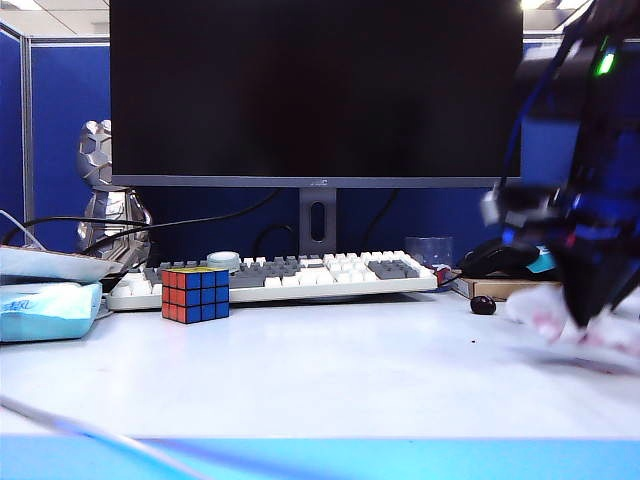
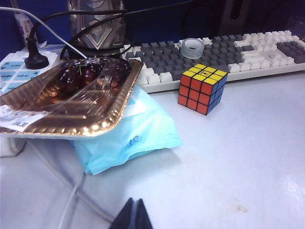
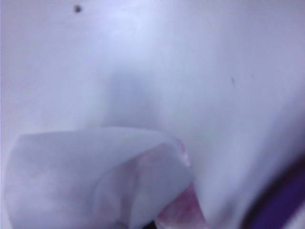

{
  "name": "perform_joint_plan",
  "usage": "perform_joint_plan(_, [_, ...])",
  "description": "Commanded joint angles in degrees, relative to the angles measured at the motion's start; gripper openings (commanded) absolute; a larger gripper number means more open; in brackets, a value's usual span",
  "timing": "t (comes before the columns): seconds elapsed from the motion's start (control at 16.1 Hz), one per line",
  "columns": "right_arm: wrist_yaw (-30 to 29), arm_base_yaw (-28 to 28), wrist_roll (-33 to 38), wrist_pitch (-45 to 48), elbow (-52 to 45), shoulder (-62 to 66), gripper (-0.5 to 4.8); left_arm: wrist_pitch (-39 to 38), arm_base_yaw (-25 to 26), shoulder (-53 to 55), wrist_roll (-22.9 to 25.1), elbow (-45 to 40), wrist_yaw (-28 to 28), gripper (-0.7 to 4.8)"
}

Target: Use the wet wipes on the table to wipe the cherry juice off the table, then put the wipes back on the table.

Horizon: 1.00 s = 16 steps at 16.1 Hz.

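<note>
Exterior view, far left at about 9 o'clock: light-blue wipes pack (image 1: pixel 45 310) lay on the counter (image 1: pixel 330 370), partly under a foil tray of dark cherries (image 2: pixel 71 102), as the left wrist view showed. Behind these, a silver figurine (image 1: pixel 105 190) stood beside trailing black cables. Just right of the pack, a colour cube (image 1: pixel 195 293) sat on the counter, touching nothing, directly in front of the grey-and-white keyboard (image 1: pixel 280 275). A small round pale ring (image 2: pixel 193 47) rested on the keyboard's keys. Centre, toward 12 o'clock: large dark monitor (image 1: pixel 315 90) on its stand. Left tool (image 2: pixel 135 217) appeared only as dark tips at the edge of its wrist view, drawn together with no gap and nothing between them, low over bare counter near the pack. Further right, one dark cherry (image 1: pixel 483 305) lay alone on the counter in front of a black mouse (image 1: pixel 497 258). Far right, at about 3 o'clock: right tool (image 1: pixel 590 310), blurred, pointed down and was clamped on the wet wipes (image 1: pixel 570 322); the crumpled white sheet with pink stains hung from it down at counter level, contact with the surface not resolvable. Right wrist view showed the pink-stained fold (image 3: pixel 174 200) close up. Cherry juice: a faint dark smear (image 1: pixel 590 365) beneath the wipes; two tiny dark specks (image 3: pixel 77 8) elsewhere on the counter.
</note>
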Motion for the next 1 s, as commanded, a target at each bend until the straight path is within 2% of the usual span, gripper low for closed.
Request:
perform_joint_plan(0.06, [1.5, -0.2, 0.6, 2.2, 0.5, 3.7, -0.06, -0.6, 0.1, -0.2, -0.2, 0.0, 0.3, -0.02])
perform_joint_plan(0.25, [4.5, -0.8, 0.7, 3.4, 0.5, 7.8, -0.06, -0.6, 0.1, -0.2, -0.2, 0.0, 0.3, -0.02])
perform_joint_plan(0.44, [14.9, -1.8, 1.8, 6.6, 0.6, 9.6, -0.06, -0.6, 0.1, -0.2, -0.2, 0.0, 0.3, -0.02])
perform_joint_plan(0.56, [14.9, -2.8, 2.1, 5.6, 1.4, 9.6, -0.06, -0.6, 0.1, -0.2, -0.2, 0.0, 0.3, -0.02])
perform_joint_plan(0.62, [13.6, -3.0, 2.4, 3.6, 2.1, 9.6, -0.06, -0.6, 0.1, -0.2, -0.2, 0.0, 0.3, -0.02])
perform_joint_plan(0.81, [-1.0, -3.0, 4.6, -7.2, 3.6, 9.6, -0.06, -0.6, 0.1, -0.2, -0.2, 0.0, 0.3, -0.02])
perform_joint_plan(1.0, [-10.4, -2.9, 4.5, -11.9, 3.6, 9.6, -0.06, -0.6, 0.1, -0.2, -0.2, 0.0, 0.3, -0.02])
